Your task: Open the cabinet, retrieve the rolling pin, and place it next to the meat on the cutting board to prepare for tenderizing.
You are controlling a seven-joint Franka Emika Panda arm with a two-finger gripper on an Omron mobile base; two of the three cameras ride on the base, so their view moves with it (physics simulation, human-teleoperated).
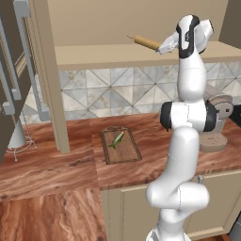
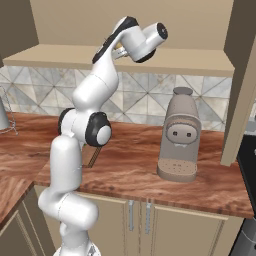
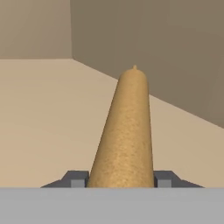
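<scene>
Reddish wood-grain counter (image 1: 61, 167) w/ diamond-tile backsplash (image 1: 108, 92) is seen well below the claw, which is raised up inside the opened cabinet (image 1: 117, 54); its beige door (image 1: 49, 80) is swung wide and seen edge-on, far off to the claw's side and lower. The claw (image 1: 163, 48) is pinched on the rolling pin (image 1: 145, 42) at one end, a dark fingertip (image 3: 77, 179) being seen on each side of the tan barrel in the hand view, w/ the barrel pressed snug between them. The pin is held roughly level, stretching straight out ahead of the claw, just above the pale shelf floor (image 3: 39, 118); whether it is clear of the shelf or resting on it can't be told. An end grip is judged to be used because the pin lies lengthwise along the reach into the cabinet, so the far handle stub sticks out beyond. The pin's surface is speckled light wood, a smooth cylinder tapering to a small nub; slip risk is judged moderate, since a round barrel is held far from its middle. Directly down from the claw and somewhat toward the door side, the cutting board (image 1: 127, 153) lies flat on the counter, dark brown, rimmed, w/ a small tab at its far short end. The meat (image 1: 116, 140) is laid on it, slim, greenish, fish-shaped, w/ bare board left beside it for the pin. A rounded taupe coffee machine (image 2: 178, 135) stands on the counter, low and to the claw's other side.
</scene>
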